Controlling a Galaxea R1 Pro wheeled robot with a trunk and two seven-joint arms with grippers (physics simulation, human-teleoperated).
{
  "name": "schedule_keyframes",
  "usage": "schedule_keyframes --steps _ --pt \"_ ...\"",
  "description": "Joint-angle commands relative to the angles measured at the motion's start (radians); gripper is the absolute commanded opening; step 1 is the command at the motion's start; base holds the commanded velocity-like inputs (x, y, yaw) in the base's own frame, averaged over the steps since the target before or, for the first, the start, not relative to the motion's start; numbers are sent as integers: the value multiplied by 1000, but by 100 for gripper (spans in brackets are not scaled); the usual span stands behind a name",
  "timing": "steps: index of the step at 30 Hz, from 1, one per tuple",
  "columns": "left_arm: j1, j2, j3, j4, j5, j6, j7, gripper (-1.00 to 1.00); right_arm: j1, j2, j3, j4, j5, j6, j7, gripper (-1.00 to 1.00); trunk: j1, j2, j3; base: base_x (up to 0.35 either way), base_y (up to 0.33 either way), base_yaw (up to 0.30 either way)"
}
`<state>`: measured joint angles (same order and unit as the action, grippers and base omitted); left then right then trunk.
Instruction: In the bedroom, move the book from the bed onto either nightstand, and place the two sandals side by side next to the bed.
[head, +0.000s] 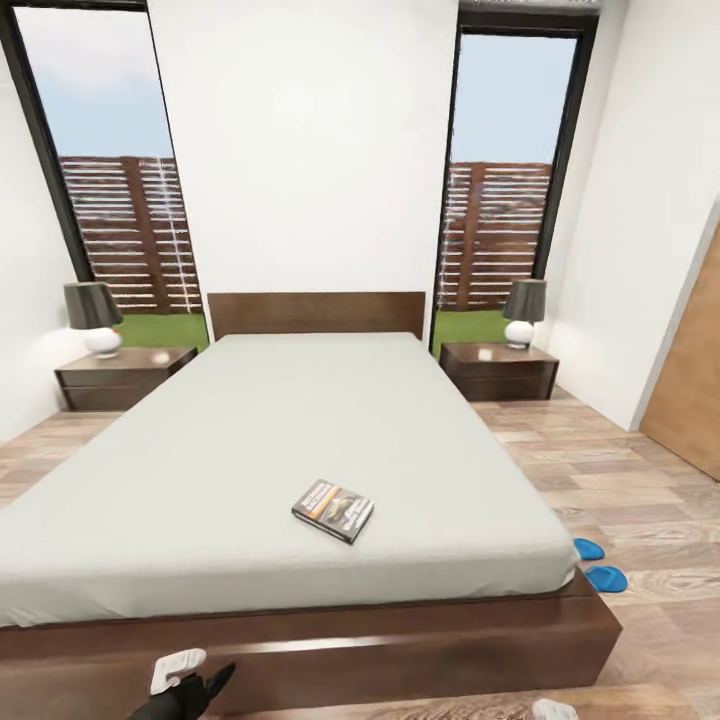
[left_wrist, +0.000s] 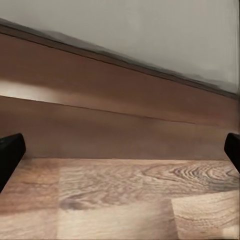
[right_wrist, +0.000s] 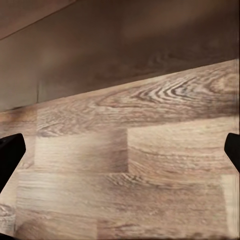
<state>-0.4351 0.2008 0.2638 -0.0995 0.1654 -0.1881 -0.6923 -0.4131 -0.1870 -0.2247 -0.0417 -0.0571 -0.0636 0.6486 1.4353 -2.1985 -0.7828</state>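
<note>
Your book (head: 333, 510), dark-covered with an orange band, lies flat on the bed (head: 250, 440) near its foot edge. Two blue sandals (head: 598, 564) sit on the floor by the bed's foot corner. Both nightstands (head: 124, 376) carry lamps (head: 93, 317). Your left gripper (left_wrist: 120, 152) and right gripper (right_wrist: 120, 150) are spread, holding nothing.

Head view faces the bed (head: 250, 430) from its foot; wrist views near floor (left_wrist: 125, 200).

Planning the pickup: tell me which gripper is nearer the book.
Left, narrowly. The left gripper sits low by the bed's foot, left of the book. The right gripper is low at the bottom edge, farther right.
</note>
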Motion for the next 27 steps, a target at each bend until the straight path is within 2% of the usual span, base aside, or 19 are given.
schedule_keyframes --steps 1,5,13,18,27 --pt "-1 0 -3 1 8 -2 -4 100 -1 0 2 2 -6 -2 3 100 0 0 -1 0 0 -249" --pt "-1 1 -3 1 8 -2 -4 100 -1 0 2 2 -7 -2 3 100 0 0 -1 0 0 -165" --pt "-1 0 -3 1 8 -1 -5 100 -1 0 2 2 -9 -2 3 100 0 0 -1 0 0 -23" --pt "-1 -17 -3 1 8 -1 -6 100 -1 0 1 2 -9 -2 3 100 0 0 -1 0 0 -1" --pt "-1 -26 -3 0 8 -1 -4 100 -1 0 1 2 -9 -2 3 100 0 0 -1 0 0 0"
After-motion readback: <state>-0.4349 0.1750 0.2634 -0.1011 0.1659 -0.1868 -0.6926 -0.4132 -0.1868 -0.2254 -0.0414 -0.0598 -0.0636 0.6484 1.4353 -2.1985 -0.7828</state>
